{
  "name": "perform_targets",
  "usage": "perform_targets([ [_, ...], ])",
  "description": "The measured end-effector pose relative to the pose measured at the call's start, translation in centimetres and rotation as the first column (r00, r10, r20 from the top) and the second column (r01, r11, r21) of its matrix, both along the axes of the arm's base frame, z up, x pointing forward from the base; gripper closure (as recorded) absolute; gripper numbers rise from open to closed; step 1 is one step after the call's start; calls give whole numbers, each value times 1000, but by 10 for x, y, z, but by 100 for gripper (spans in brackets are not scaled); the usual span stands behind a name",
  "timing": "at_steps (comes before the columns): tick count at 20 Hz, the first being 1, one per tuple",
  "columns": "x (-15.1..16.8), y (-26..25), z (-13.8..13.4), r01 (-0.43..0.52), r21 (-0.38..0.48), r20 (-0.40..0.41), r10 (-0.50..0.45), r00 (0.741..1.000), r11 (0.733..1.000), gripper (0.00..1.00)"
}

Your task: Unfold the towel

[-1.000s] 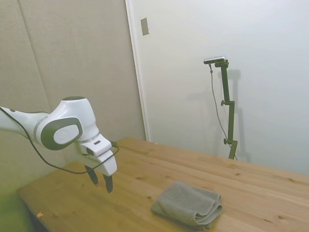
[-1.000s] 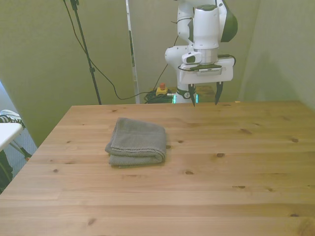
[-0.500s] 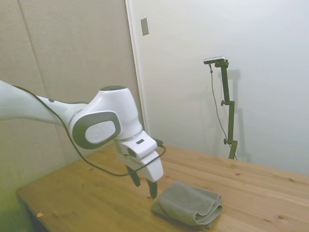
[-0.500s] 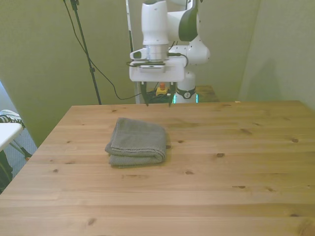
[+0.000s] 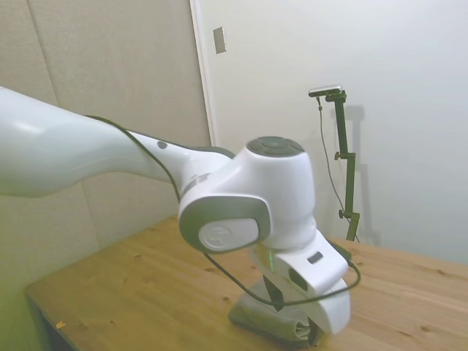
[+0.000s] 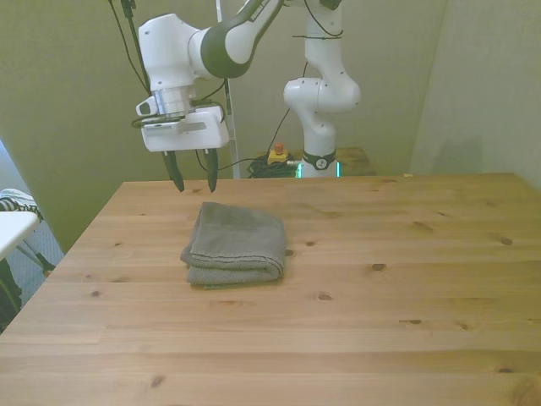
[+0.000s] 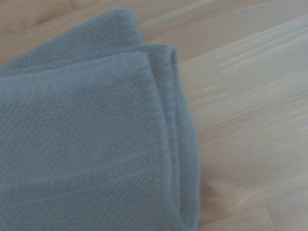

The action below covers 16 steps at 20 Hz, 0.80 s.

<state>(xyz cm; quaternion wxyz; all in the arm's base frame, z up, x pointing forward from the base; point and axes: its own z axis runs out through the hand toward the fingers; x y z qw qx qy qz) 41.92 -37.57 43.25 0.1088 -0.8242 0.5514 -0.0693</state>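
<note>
The gripper [image 6: 193, 182] was hanging in the air with its two dark fingers [image 6: 177, 179] pointing down and spread apart, nothing between them. It sat above the far edge of the table [image 6: 406, 279], over toward the front view's left, and a bit beyond the back edge of the towel [image 6: 235, 244], not touching it.

The towel was folded into a thick grey-green rectangle lying flat on the wood, left of the table's middle in the front view, with its rounded stacked edges facing the camera. Up close from the wrist camera, the towel [image 7: 86, 139] filled most of the frame (a bit blurry), and you could make out a corner where a couple of layers curled over each other, with bare wood [image 7: 250, 120] next to it.

From the side view the arm [image 5: 248, 212] was so close to the lens that it blocked much of the view. Only a sliver of the towel [image 5: 252, 318] poked out under the white hand, and the fingers were mostly hidden there. A black cable [image 5: 234, 281] looped down from the wrist.
</note>
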Motion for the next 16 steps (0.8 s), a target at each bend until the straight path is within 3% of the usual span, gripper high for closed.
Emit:
perform_targets([
  [5, 8, -22, -37, -71, 168, 78, 59, 995, 983, 0],
  [9, 12, -22, -47, -129, 248, 111, 104, 988, 960, 0],
  [10, 13, -20, -49, -143, 259, 125, 114, 986, 955, 100],
  [16, 10, -27, -61, -170, 300, 168, 124, 978, 939, 100],
])
